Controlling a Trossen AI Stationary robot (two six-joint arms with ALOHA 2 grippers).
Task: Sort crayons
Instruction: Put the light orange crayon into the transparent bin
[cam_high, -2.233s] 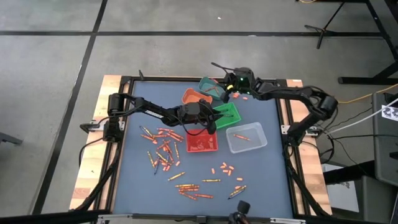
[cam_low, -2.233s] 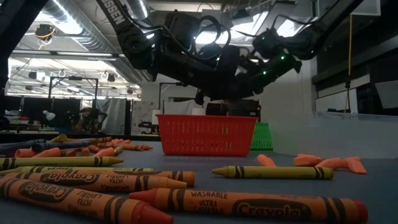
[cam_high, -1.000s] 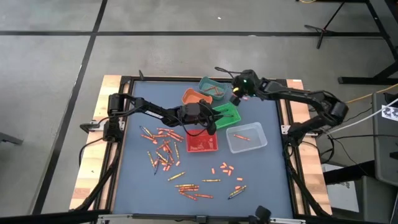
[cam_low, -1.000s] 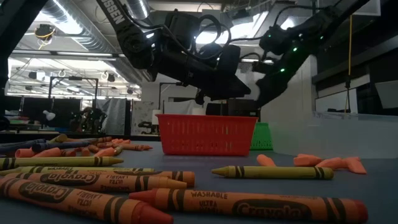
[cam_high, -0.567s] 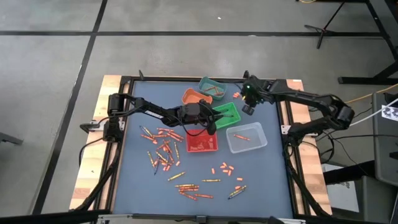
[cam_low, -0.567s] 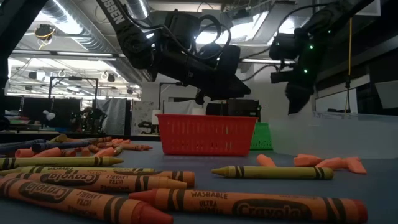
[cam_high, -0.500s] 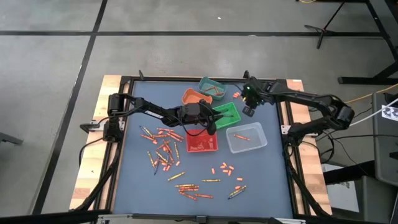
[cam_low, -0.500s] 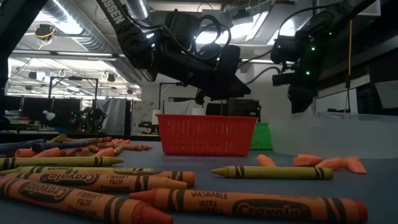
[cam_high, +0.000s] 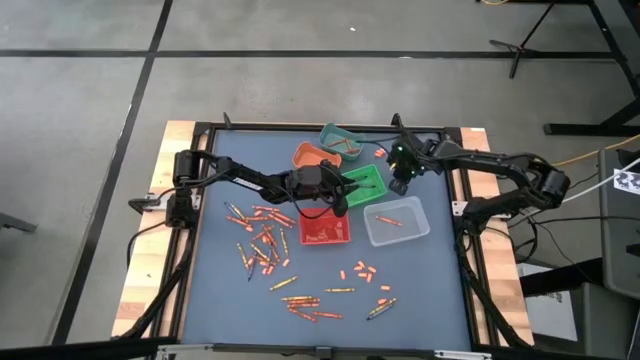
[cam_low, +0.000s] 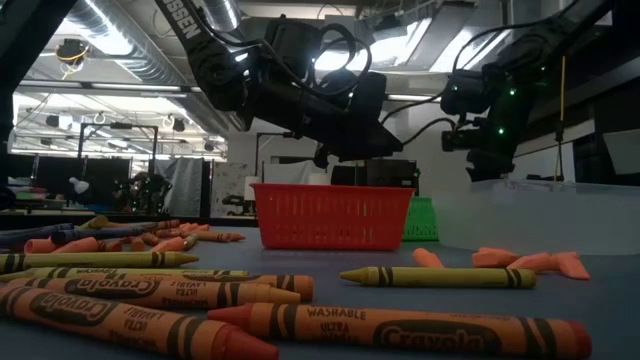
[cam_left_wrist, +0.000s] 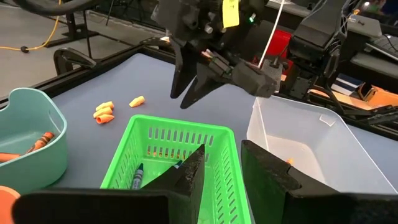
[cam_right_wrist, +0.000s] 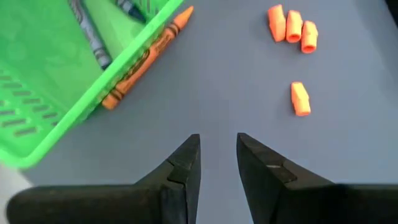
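Many crayons (cam_high: 262, 238) lie loose on the table's left and near parts, and large in the low view's foreground (cam_low: 400, 325). My left gripper (cam_left_wrist: 221, 168) hovers open above the green basket (cam_high: 362, 184), which holds a few crayons (cam_left_wrist: 138, 174). My right gripper (cam_right_wrist: 217, 155) is open too and points steeply down at bare tabletop just right of that basket. An orange crayon (cam_right_wrist: 146, 59) lies on the table along the basket's outer wall. Orange stubs (cam_right_wrist: 292, 28) lie farther off.
A red bin (cam_high: 325, 229), an orange bin (cam_high: 312, 155), a teal bin (cam_high: 340, 140) and a clear bin (cam_high: 397, 221) crowd round the green basket. More stubs (cam_high: 360, 270) and crayons (cam_high: 318, 305) lie toward the near edge. My right gripper (cam_left_wrist: 186, 93) hangs close ahead of the left.
My right gripper has swung from above the teal bin toward the table's right and near side, sinking and tipping to point more steeply down. It now hangs beside the green basket. My left arm has kept still.
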